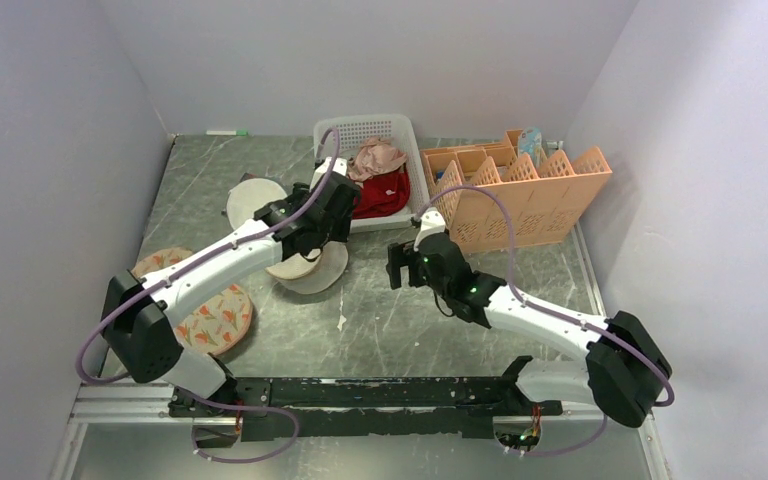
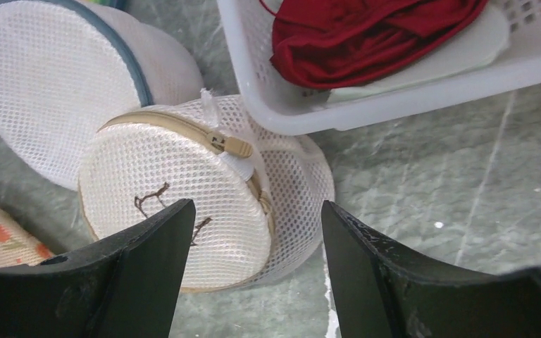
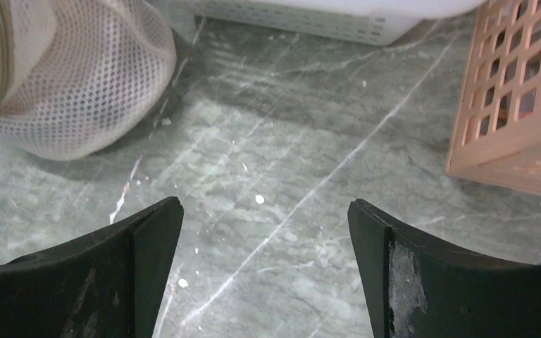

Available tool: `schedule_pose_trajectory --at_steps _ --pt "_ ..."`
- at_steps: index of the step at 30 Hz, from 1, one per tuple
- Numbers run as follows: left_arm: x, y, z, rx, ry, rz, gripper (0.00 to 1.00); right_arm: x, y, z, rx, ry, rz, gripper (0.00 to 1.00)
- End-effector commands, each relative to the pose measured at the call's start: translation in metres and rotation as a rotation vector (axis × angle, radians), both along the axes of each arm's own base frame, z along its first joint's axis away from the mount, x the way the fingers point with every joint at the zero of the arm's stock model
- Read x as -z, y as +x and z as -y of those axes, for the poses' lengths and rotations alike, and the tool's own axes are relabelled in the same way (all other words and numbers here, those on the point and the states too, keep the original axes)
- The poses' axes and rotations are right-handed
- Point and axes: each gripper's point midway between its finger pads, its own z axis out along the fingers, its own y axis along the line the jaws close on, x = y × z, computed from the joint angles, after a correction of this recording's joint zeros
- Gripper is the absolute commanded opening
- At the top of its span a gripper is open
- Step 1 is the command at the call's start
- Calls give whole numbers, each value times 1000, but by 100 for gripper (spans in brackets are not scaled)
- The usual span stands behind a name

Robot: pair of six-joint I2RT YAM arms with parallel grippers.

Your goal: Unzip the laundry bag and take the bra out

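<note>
Left wrist view: the left pincer hung over the laundry bag, fingers spread apart and gripping nothing.
Laundry bag: it lay tilted on the counter, its round printed face turned up toward the camera.
Zip: it ran round the bag's rim, and the tan pull sat on the upper edge, on the side nearest the basket.
Crowding on the left: a whiter round mesh bag with grey-blue trim lay just behind the laundry bag, seemingly touching it.
Crowding on the right: a white plastic basket stood just beside the zip pull, with a red garment inside.
Right wrist view: the right pincer was held wide apart over the counter, holding nothing; the laundry bag's mesh side showed at upper left and an orange rack at right.
Top external view: the left arm hid much of the laundry bag, and a flat floral pouch lay beneath that arm, near the counter's left edge.
</note>
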Motion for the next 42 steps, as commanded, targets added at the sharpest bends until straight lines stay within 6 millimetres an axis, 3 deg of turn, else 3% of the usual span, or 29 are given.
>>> schedule_pose_trajectory --at_steps 1,5,9,17,23,26,29,32,37,42 --pt "3 4 -12 -57 62 35 76 -3 -2 3 -4 46 15 89" --pt "12 7 -18 -126 72 35 70 -5 -2 3 -7 55 14 89" --pt "15 13 -3 -115 -5 55 72 -11 -3 7 -5 48 22 89" --pt "40 9 -9 -146 0 27 73 -22 -5 16 24 23 13 89" --pt "45 18 -23 -144 -60 22 60 -31 -19 22 30 53 -28 90" --pt "38 21 -26 -133 -56 45 50 -41 -25 18 14 110 -27 92" --pt "24 19 -23 -89 -86 57 22 -45 -28 12 -6 146 -38 92" --pt "10 9 -13 38 -99 45 9 -51 -28 6 -16 173 -54 91" --pt "-12 -14 -16 285 11 41 7 -93 -32 -17 -123 310 10 89" --pt "-23 -32 -21 397 0 114 7 -126 -44 -53 -352 395 72 76"
